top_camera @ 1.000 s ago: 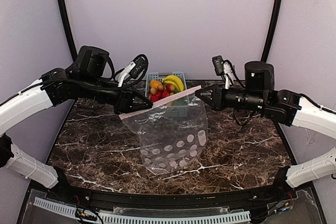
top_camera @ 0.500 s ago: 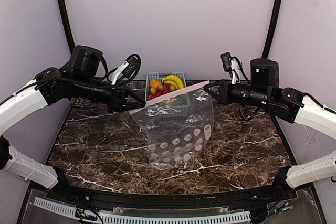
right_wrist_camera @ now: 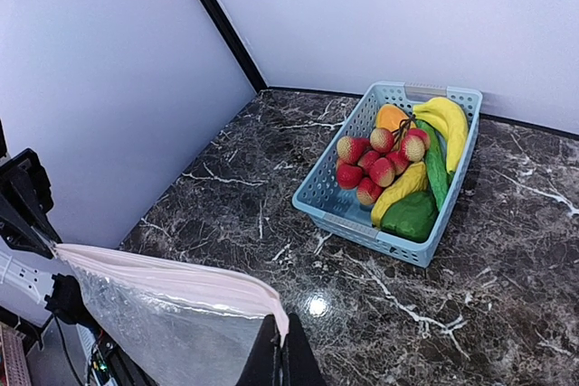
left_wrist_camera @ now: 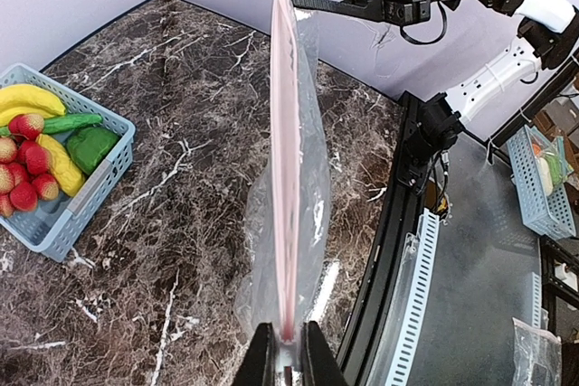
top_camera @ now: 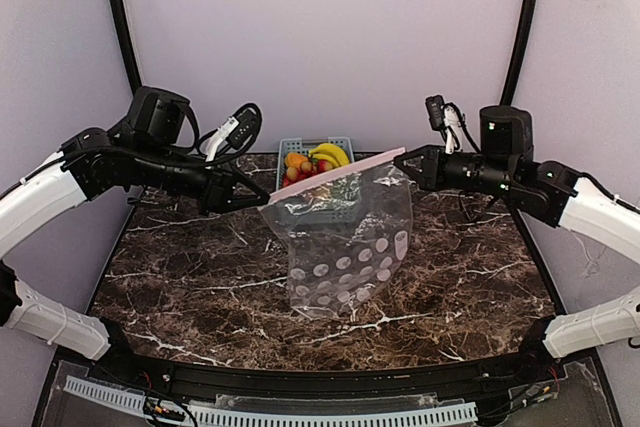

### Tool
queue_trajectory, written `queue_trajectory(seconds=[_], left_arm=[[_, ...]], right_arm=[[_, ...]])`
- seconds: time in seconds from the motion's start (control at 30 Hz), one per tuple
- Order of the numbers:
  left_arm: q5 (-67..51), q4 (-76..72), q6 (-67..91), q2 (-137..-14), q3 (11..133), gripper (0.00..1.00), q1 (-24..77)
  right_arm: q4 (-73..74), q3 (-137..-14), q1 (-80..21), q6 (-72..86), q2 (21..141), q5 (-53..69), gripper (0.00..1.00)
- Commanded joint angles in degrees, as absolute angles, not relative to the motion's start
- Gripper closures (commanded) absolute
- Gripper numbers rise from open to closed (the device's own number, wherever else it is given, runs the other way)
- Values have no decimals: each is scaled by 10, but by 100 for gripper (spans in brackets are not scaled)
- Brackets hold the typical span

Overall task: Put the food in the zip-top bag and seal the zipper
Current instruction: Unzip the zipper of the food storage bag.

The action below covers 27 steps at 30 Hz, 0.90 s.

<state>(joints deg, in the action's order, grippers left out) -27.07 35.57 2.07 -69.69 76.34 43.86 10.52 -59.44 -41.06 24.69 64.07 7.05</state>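
Note:
The clear zip-top bag (top_camera: 350, 237) hangs above the table, its lower edge resting on the marble. Its pink zipper (top_camera: 338, 173) is stretched between my grippers. My left gripper (top_camera: 264, 198) is shut on the zipper's left end, and the strip (left_wrist_camera: 286, 133) runs straight away from those jaws (left_wrist_camera: 288, 336). My right gripper (top_camera: 408, 157) is shut on the other end, pinching the strip's corner (right_wrist_camera: 282, 341). I see nothing inside the bag (right_wrist_camera: 163, 336). The food (top_camera: 315, 162), bananas, red fruits, an orange piece and green vegetables (right_wrist_camera: 398, 164), lies in the light-blue basket (right_wrist_camera: 357, 223) behind the bag.
The basket (top_camera: 341, 142) stands at the table's far edge against the back wall. A black rail (top_camera: 320, 379) and a white slotted strip (top_camera: 300, 415) run along the near edge. Beyond the table, another basket (left_wrist_camera: 543, 178) hangs on a rack.
The right gripper has pulled its end of the bag right and slightly up. The left gripper has drawn back left, and the zipper's tail beyond its jaws has gone.

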Motion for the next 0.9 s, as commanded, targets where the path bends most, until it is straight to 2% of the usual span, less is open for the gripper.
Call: queue_trajectory(seconds=[0.0,0.3,0.4,0.5,0.67,0.73,0.87], left_arm=[[-270,410,5,-678,765,99,431],[-149,367,-90,-676,814,99,431],[-132,347,-129,-675,819,99,432],[-146,334,-165,-671,794,99,432],[-146,329,-169,-669,736,99,470],[-113,322,-163,-667,715,99,508],[-61,301,-137,-669,684,99,562]], right_arm=[[96,-627,-382,232,661,37,100],[18,-690,-382,206,739,98,98],[3,-701,-382,211,753,106,84],[2,-687,-382,236,752,97,60],[-16,-605,-384,325,703,86,29],[-29,-562,-386,364,673,92,21],[-24,-496,-402,427,612,82,13]])
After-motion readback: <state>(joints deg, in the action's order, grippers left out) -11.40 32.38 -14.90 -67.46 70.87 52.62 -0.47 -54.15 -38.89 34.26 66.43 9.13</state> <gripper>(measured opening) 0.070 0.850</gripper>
